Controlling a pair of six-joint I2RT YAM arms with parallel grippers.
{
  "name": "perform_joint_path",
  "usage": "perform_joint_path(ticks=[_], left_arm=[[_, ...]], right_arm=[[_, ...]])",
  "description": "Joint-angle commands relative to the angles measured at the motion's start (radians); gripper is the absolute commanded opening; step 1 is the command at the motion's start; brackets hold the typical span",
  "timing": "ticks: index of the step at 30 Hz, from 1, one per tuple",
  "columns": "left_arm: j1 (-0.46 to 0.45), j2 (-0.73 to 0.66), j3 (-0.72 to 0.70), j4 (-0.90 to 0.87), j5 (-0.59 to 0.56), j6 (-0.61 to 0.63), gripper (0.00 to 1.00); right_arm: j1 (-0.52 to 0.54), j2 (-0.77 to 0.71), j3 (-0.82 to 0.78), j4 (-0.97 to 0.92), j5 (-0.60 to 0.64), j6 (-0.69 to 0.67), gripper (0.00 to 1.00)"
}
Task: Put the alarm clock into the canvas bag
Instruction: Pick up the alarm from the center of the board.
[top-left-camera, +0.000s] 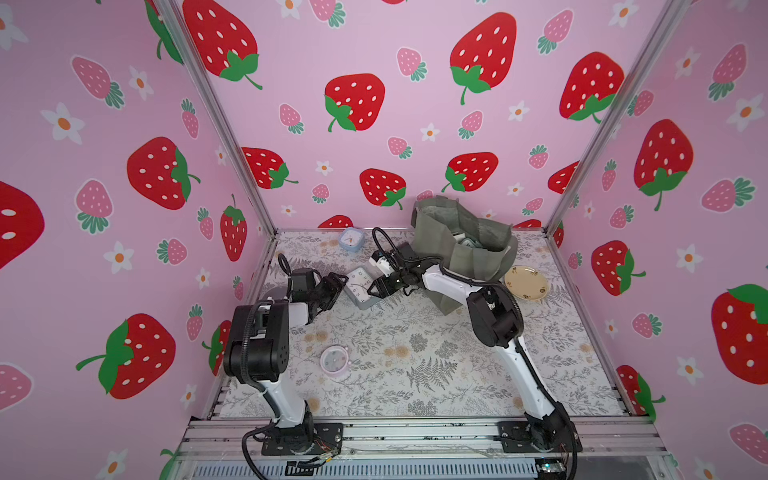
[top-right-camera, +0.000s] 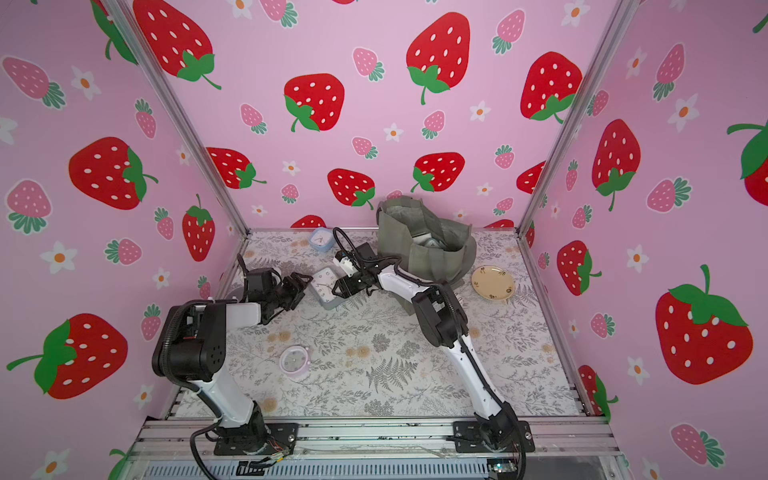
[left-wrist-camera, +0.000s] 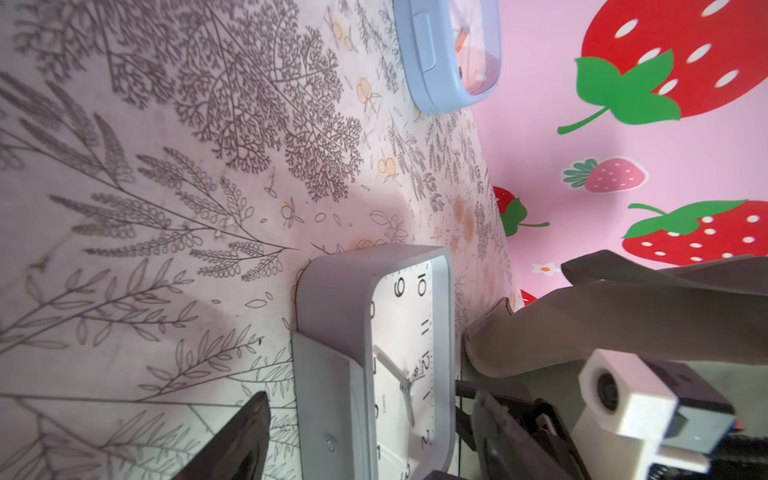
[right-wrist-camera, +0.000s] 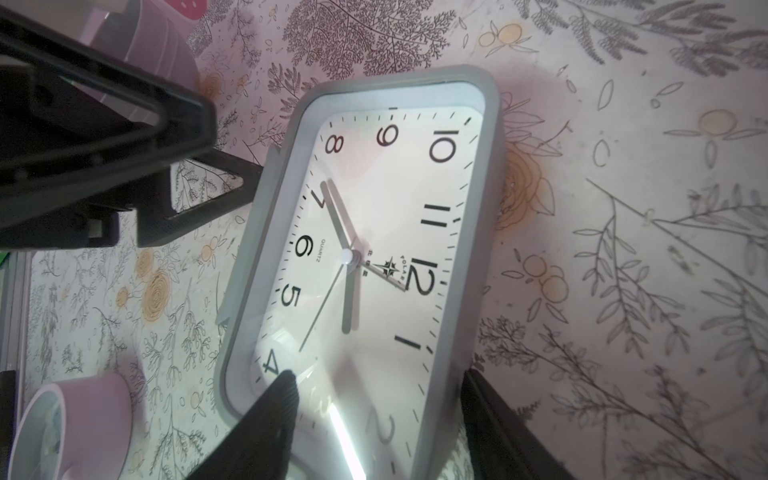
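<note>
Left claw (top-left-camera: 338, 292) gapes beside alarm clock (top-left-camera: 359, 286), right claw (right-wrist-camera: 378, 376) straddles it, grip unclear; canvas bag (top-left-camera: 432, 245) holds something pale (top-left-camera: 467, 242).

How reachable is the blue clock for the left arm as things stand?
Probably yes: only bare table lies between the left fingers and the blue clock; the grey clock sits beside them, not between.

Grey-framed alarm clock (top-left-camera: 360, 286) (top-right-camera: 326, 286) (left-wrist-camera: 399, 353) (right-wrist-camera: 374, 257), a rounded rectangle with white dial and black numerals, lying tilted with face upward on the flower-printed table (top-left-camera: 415, 374), left of centre and toward the far side. Just to its right and a little farther back, tall grey-green canvas bag (top-left-camera: 436, 237) (top-right-camera: 399, 237) (left-wrist-camera: 623, 324), standing slumped at the table's far edge, mouth gaping open, handle loop showing at the far rim.
</note>
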Motion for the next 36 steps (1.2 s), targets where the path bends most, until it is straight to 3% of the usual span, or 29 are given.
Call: perform_joint_path(ticks=[1,7,13,16,36], left_arm=[[0.0,0.019,0.023,0.002,0.03,0.002,0.75],[0.007,0.023,0.026,0.001,0.042,0.014,0.68],[0.007,0.015,0.0,0.047,0.074,-0.006,0.5],[0.007,0.006,-0.005,0.054,0.078,-0.008,0.46],[0.004,0.038,-0.01,0.122,0.119,-0.049,0.14]], right_arm=[[0.007,-0.047,-0.007,0.038,-0.018,0.066,0.69],[0.007,-0.004,0.056,0.037,-0.023,0.123,0.68],[0.001,0.009,0.052,0.05,-0.017,0.146,0.58],[-0.001,0.006,0.036,0.07,-0.018,0.156,0.52],[-0.004,0.021,0.036,0.086,-0.055,0.177,0.48]])
